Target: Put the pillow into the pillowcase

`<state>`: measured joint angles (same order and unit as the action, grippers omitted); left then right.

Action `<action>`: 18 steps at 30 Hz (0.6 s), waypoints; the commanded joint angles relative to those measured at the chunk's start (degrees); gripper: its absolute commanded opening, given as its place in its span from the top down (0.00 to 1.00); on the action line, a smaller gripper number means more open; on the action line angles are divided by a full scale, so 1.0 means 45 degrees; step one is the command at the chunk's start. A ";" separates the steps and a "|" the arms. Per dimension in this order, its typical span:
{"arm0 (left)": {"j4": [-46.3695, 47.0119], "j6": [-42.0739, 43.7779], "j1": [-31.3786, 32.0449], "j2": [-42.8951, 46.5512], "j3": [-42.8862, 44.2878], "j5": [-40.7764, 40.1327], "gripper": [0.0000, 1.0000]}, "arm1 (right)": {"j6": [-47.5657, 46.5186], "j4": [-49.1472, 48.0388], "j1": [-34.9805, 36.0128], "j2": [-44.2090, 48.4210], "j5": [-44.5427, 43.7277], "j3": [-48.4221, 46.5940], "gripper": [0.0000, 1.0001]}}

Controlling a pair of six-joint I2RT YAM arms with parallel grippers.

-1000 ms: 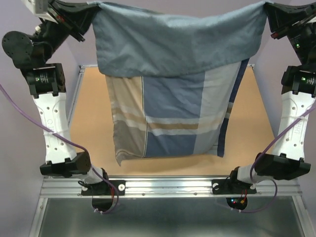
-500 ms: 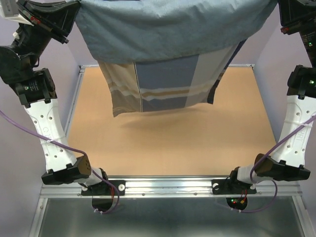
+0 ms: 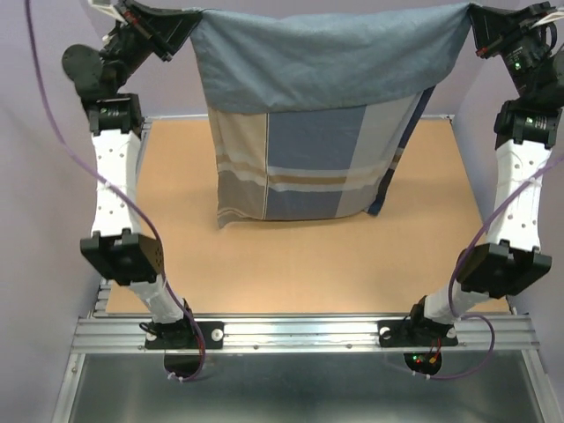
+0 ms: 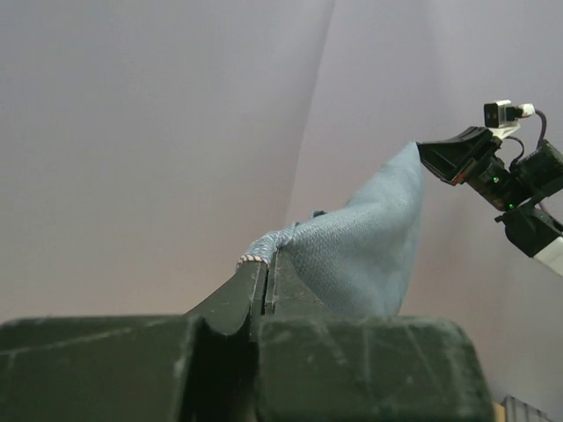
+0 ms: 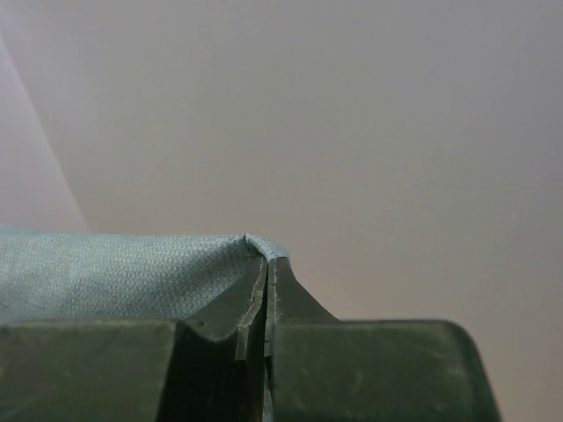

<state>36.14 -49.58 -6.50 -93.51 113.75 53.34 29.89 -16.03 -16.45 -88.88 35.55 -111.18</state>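
You have one pillowcase (image 3: 326, 79) in view, and it shows you two faces: one plain slate blue, one plaid. Count two arms, the left arm (image 3: 115, 176) and the right arm (image 3: 520, 185). There are two grippers, the left gripper (image 3: 188, 18) and the right gripper (image 3: 474, 14), one per arm. Each wrist view gives you two fingers (image 4: 242, 294), four in all. Below, you have one table (image 3: 176, 229) with a tan top. At its near edge, count one aluminium rail (image 3: 300, 333) carrying two black mounts, the left base plate (image 3: 187, 335) and the right base plate (image 3: 412, 335). Two purple cables trail along the arms, one each.
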 commanded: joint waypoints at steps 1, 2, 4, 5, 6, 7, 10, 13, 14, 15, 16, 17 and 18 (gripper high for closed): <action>0.0857 0.0899 0.0721 -0.0993 0.2373 -0.1187 1.00 | -0.0723 -0.0734 -0.0134 -0.0637 -0.1629 -0.1796 0.99; 0.0662 0.1327 0.0916 -0.1306 0.3054 -0.1383 1.00 | -0.0859 -0.0696 -0.0134 -0.0852 -0.1747 -0.2146 0.99; 0.0271 0.2440 0.1364 -0.2301 0.3838 -0.1715 1.00 | -0.1114 -0.0676 -0.0134 -0.1691 -0.2000 -0.3200 0.99; 0.0154 0.2695 0.1406 -0.2653 0.4616 -0.1949 1.00 | -0.1134 -0.0656 -0.0134 -0.1945 -0.2098 -0.3572 0.99; -0.0022 0.3143 0.1406 -0.3236 0.4972 -0.2551 1.00 | -0.1154 -0.0675 -0.0134 -0.2547 -0.2196 -0.4426 0.99; -0.0023 0.3379 0.1754 -0.3494 0.5265 -0.2828 1.00 | -0.1076 -0.0656 -0.0134 -0.2843 -0.2332 -0.4918 0.99; 0.0424 0.4007 0.1758 -0.3945 0.6049 -0.3651 1.00 | -0.0997 -0.0753 -0.0134 -0.3957 -0.2860 -0.6486 0.99; 0.1265 0.4221 0.1641 -0.3556 0.6224 -0.4177 1.00 | -0.1173 -0.0948 -0.0134 -0.3923 -0.2882 -0.8007 0.99; 0.1266 0.4260 0.1563 -0.3439 0.6457 -0.4081 1.00 | -0.1231 -0.1123 -0.0134 -0.3592 -0.2707 -0.7642 1.00; 0.1188 0.4164 0.1543 -0.3051 0.6382 -0.3945 1.00 | -0.1232 -0.1260 -0.0134 -0.3028 -0.2453 -0.7174 0.99; 0.1130 0.3970 0.1253 -0.2815 0.6207 -0.3441 1.00 | -0.1445 -0.1455 -0.0134 -0.1804 -0.1600 -0.6299 1.00; 0.1110 0.3697 0.1153 -0.2561 0.5838 -0.2952 1.00 | -0.1601 -0.1631 -0.0134 -0.0941 -0.1205 -0.5382 0.99; 0.1109 0.2998 0.0901 -0.2288 0.4655 -0.2387 1.00 | -0.1719 -0.1787 -0.0134 -0.0178 -0.0834 -0.3110 0.99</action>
<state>32.32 -33.65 1.67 -113.56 137.29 41.45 25.21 -13.89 -16.47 -104.57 28.80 -135.83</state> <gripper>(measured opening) 0.033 0.012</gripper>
